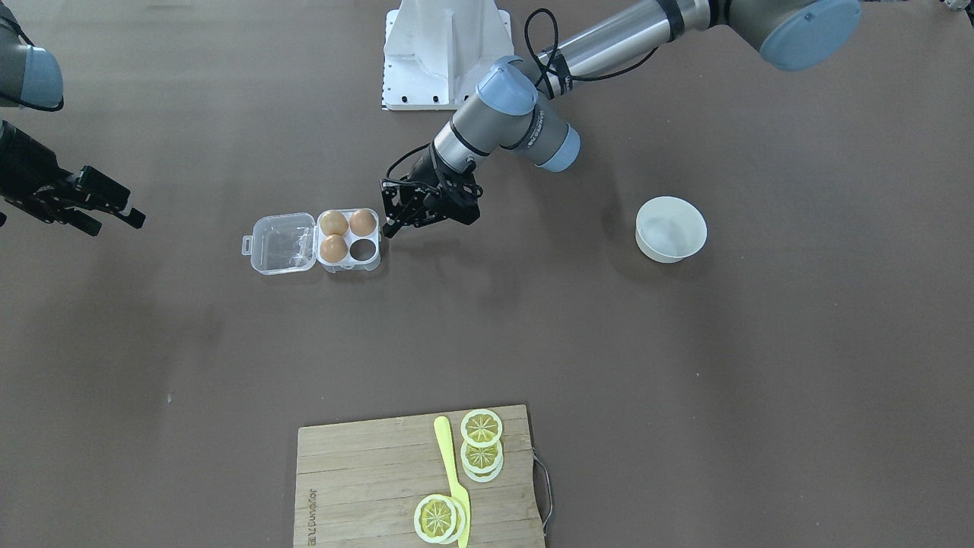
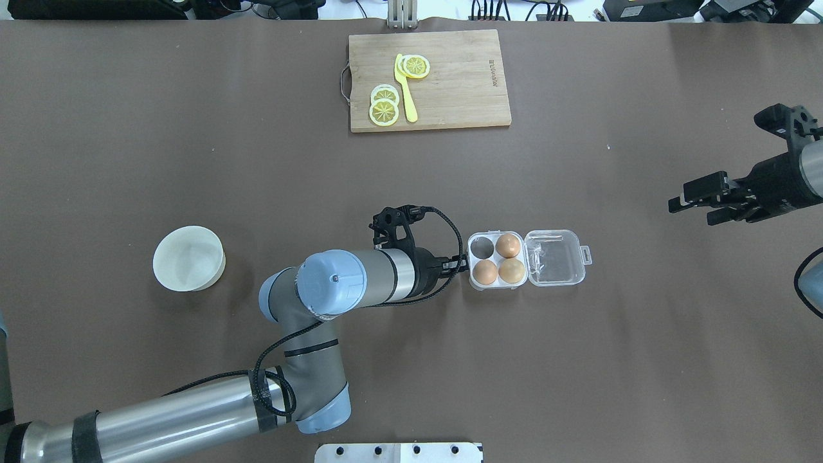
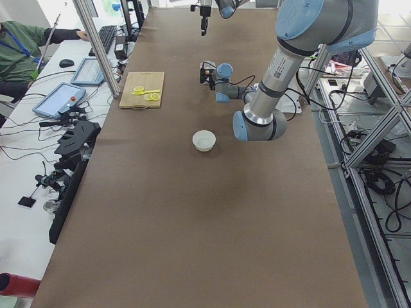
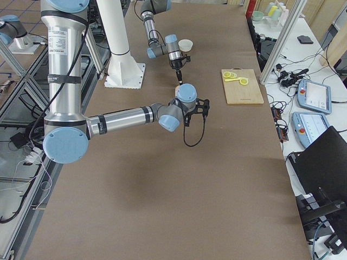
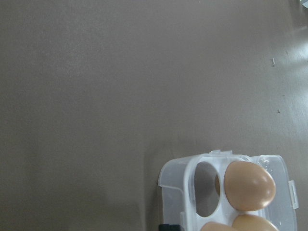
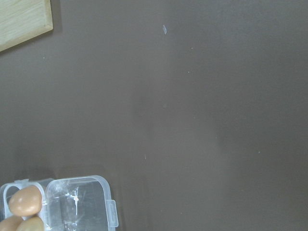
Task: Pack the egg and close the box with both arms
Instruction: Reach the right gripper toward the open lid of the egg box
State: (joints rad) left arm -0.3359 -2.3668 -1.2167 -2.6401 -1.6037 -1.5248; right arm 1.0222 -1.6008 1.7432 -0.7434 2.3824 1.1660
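Jaws: those of the right gripper [image 2: 689, 212] stand apart with nothing between them. The left gripper [image 1: 394, 219] points its tips at the box, but I cannot tell whether its jaws are apart or together.

The box [image 1: 350, 266] lies near the middle of the worktop, its lid [image 1: 284, 243] folded flat open toward the worktop's right end. Three eggs [image 1: 333, 223] sit in its cells. The fourth cell [image 1: 364, 247], on the side facing the left gripper, holds none. No egg shows in either gripper or in the white bowl [image 1: 647, 245] toward the left end.

Judgement: packing appears done and lid closing not yet begun. The left gripper sits just beside the tray wall, likely to brace it. The right hangs well apart on the lid side, placed to swing the lid over.

Risk: an unbraced box may slide.
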